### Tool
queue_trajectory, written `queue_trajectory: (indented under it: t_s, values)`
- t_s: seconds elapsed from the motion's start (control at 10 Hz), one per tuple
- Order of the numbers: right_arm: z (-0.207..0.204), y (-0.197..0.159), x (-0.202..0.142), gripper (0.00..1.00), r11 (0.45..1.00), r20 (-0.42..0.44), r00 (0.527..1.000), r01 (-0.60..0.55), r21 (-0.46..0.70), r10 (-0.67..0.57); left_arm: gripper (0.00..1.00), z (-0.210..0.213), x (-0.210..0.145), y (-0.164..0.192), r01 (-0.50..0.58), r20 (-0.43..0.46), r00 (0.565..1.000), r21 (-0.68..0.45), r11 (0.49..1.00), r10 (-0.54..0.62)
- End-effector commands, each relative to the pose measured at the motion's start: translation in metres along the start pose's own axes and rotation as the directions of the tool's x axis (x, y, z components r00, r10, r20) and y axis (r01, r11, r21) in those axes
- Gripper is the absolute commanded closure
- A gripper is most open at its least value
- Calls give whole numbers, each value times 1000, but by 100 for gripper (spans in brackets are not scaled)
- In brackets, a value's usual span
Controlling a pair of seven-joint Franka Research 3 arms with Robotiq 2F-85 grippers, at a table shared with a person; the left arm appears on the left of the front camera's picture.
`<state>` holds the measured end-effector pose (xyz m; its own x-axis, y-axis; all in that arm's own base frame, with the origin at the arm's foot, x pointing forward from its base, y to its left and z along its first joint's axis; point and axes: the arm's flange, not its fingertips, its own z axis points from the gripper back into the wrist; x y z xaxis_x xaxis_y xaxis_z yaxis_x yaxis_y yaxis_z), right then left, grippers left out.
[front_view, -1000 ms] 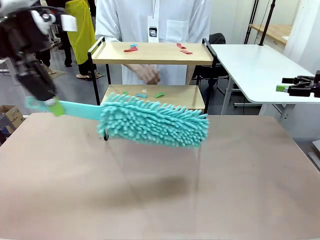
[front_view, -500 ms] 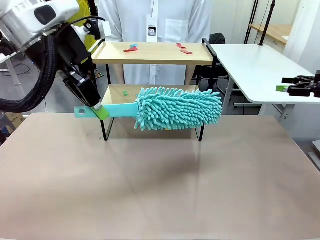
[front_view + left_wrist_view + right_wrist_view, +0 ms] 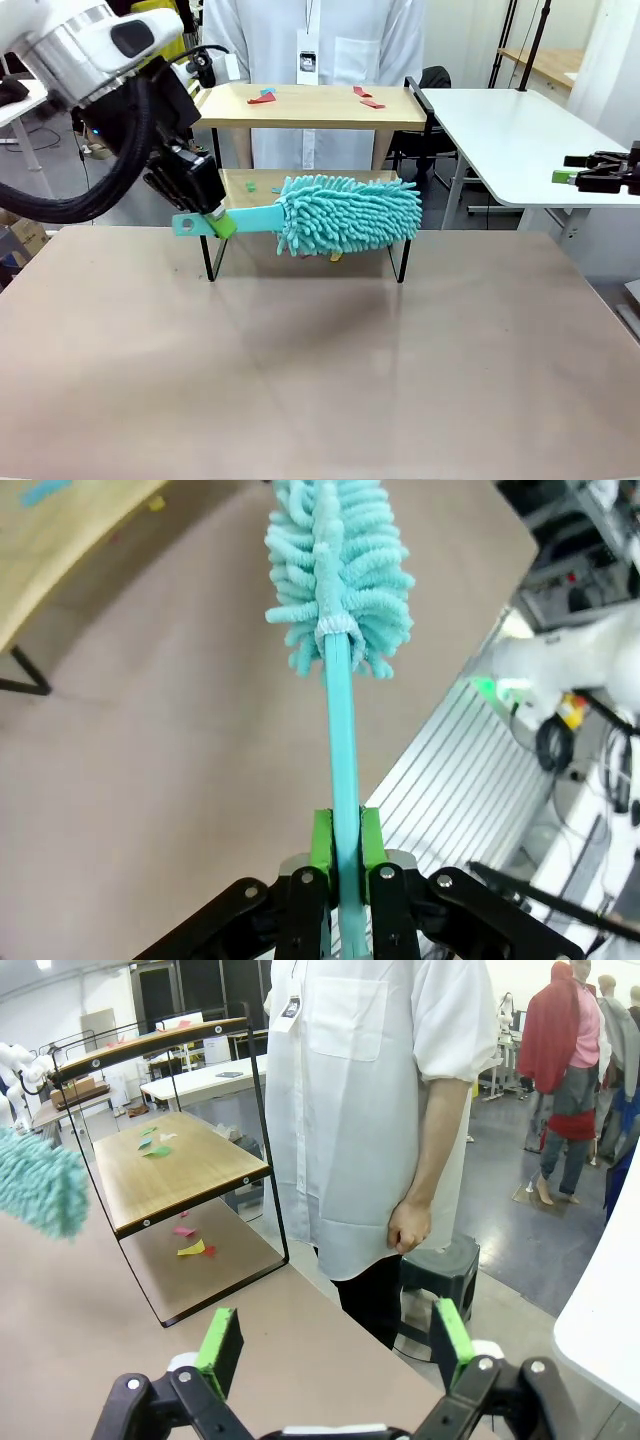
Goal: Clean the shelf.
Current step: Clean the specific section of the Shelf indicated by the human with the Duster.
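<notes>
**Duster moved across to the lower board**

Since a second ago the duster (image 3: pixel 350 213) has moved across towards the shelf's lower board, and the left arm has swung in nearer the shelf (image 3: pixel 310 107). The left pincer (image 3: pixel 215 222) is clamped tight on the duster's flat handle, which the left wrist view shows squeezed between the green pads (image 3: pixel 321 838). The fluffy head covers most of the lower board in the front view, so I cannot tell whether the fibres touch the wood.

The shelf stands at the worktop's far edge, mid-way along, just in front of the person (image 3: pixel 310 40). Red and blue scraps (image 3: pixel 262 98) lie on its top board, and green ones (image 3: pixel 250 186) peek out at the lower board's left end. A yellowish scrap (image 3: pixel 336 257) shows under the head.

The right pincer (image 3: pixel 335 1332) is spread wide and holds nothing. It sits off to the right, cut off by the front view's edge.
</notes>
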<state>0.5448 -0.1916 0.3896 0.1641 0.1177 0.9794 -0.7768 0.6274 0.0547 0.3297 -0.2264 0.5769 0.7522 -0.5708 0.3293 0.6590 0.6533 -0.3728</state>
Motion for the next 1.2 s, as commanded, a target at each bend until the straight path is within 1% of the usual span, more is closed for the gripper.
queue_trajectory:
  t_s: [0.0, 0.2, 0.3, 0.5, 0.7, 0.9, 1.1]
  values:
    - [-1, 1, 3, 0, 1000, 3, 1000, -5, 2, 5, 87, -3, 6, -9, -75, 93, 993, 18, 997, 74]
    - [-1, 1, 3, 0, 1000, 3, 1000, -5, 2, 5, 87, -10, 17, -17, -86, 169, 982, 21, 996, 81]
    - [-1, 1, 3, 0, 1000, 3, 1000, -5, 2, 5, 87, -18, 26, -20, -115, 198, 974, 25, 993, 108]
    - [-1, 1, 3, 0, 1000, 3, 1000, -5, 2, 5, 87, -43, 51, -33, -186, 211, 962, 33, 982, 175]
    - [-1, 1, 3, 0, 1000, 3, 1000, -5, 2, 5, 87, -67, 72, -56, -311, 266, 924, 109, 944, 274]
    - [-1, 1, 3, 0, 1000, 3, 1000, -5, 2, 5, 87, -89, 87, -76, -412, 343, 879, 194, 890, 332]
    - [-1, 1, 3, 0, 1000, 3, 1000, -5, 2, 5, 87, -110, 101, -89, -465, 386, 846, 194, 864, 369]
